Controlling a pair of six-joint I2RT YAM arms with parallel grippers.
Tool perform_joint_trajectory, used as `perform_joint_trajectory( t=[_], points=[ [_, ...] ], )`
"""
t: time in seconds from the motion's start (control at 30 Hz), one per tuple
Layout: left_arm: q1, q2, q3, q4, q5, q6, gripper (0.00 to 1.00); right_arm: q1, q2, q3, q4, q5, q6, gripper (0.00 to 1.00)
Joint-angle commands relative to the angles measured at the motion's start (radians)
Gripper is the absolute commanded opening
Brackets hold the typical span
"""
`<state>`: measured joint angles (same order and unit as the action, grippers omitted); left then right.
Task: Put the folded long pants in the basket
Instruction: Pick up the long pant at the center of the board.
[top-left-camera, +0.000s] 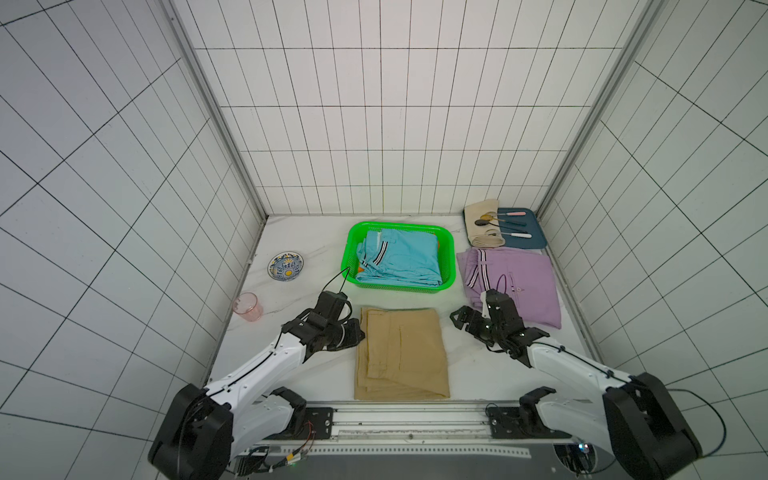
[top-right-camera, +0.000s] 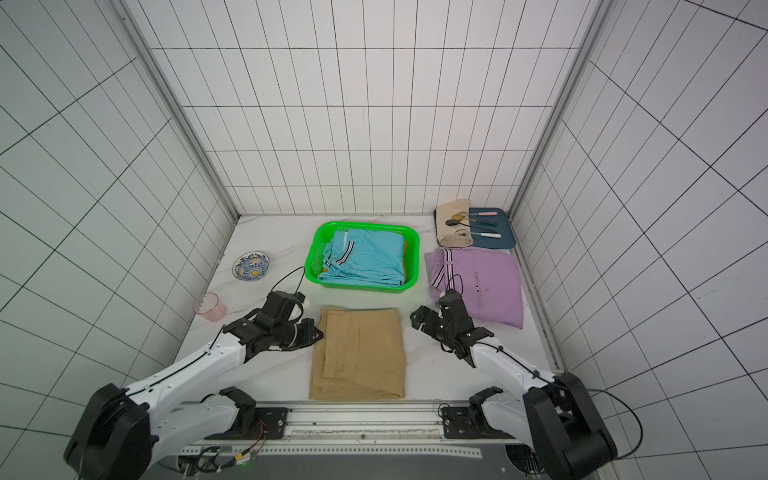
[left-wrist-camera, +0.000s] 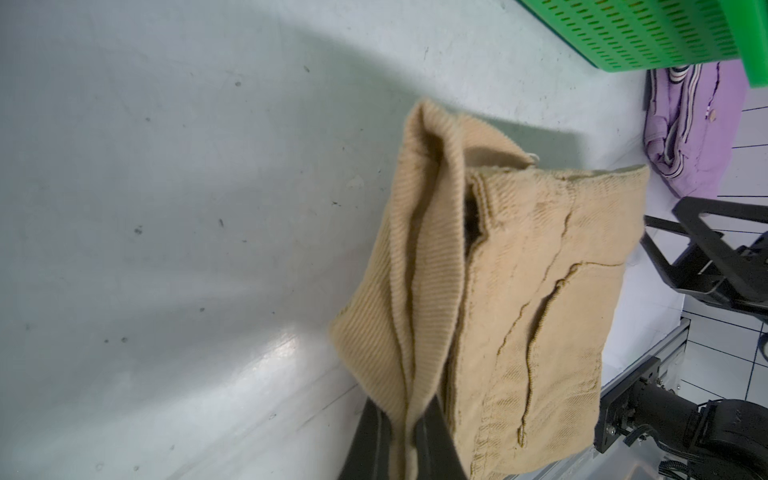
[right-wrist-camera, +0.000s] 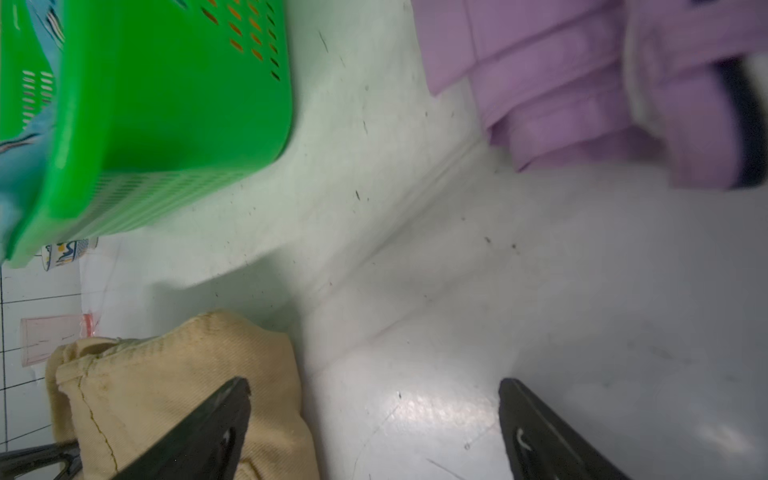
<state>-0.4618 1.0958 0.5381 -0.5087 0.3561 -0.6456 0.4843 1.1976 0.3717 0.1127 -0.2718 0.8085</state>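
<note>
Currently khaki pants (left-wrist-camera: 540, 291) edge pinched inside left hand (left-wrist-camera: 405, 422).

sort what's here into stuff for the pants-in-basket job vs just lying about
Job: khaki pants, pinched by left gripper; lilac pants; light blue pants over orange pants; green basket; right gripper.
Lying about: patterned dish; pink cup; cream cutlery roll; dark blue tray.

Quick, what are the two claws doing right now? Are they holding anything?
Left claw: closed, pinching the edge of the tan pants.
Right claw: open, holding nothing.
</note>
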Motion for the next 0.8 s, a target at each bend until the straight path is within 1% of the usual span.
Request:
perform_joint_trajectory(
  t=[0.0, 0.07, 0.17, 0.27, 0.37, 0.43, 0.57, 0.7, 0.77],
  points=[
    [0.012, -0.003, -0.002, 0.023, 0.037, 0.028, 0.0, 0.009, 0.138, -0.049, 0.172, -0.166, 0.044, 0.94],
    [0.016, -0.008, 0.0, 0.024, 0.035, 0.027, 0.0, 0.014, 0.205, -0.053, 0.231, -0.216, 0.078, 0.91],
    [0.021, -0.011, -0.001, 0.021, 0.024, 0.026, 0.0, 0.016, 0.263, -0.064, 0.317, -0.263, 0.097, 0.88],
    [0.03, 0.001, 0.003, 0.019, 0.024, 0.028, 0.0, 0.042, 0.298, -0.043, 0.327, -0.293, 0.088, 0.77],
    [0.038, 0.013, 0.004, 0.02, 0.025, 0.029, 0.0, 0.081, 0.305, -0.053, 0.341, -0.316, 0.092, 0.7],
    [0.044, 0.024, 0.006, 0.019, 0.029, 0.032, 0.0, 0.092, 0.288, -0.08, 0.337, -0.313, 0.095, 0.7],
    [0.048, 0.026, 0.008, 0.022, 0.041, 0.031, 0.0, 0.097, 0.203, -0.147, 0.286, -0.287, 0.076, 0.74],
    [0.05, 0.023, 0.008, 0.024, 0.046, 0.032, 0.0, 0.114, 0.089, -0.2, 0.259, -0.306, 0.09, 0.75],
    [0.05, 0.024, 0.006, 0.024, 0.046, 0.031, 0.0, 0.135, 0.016, -0.217, 0.225, -0.3, 0.102, 0.78]
  ],
)
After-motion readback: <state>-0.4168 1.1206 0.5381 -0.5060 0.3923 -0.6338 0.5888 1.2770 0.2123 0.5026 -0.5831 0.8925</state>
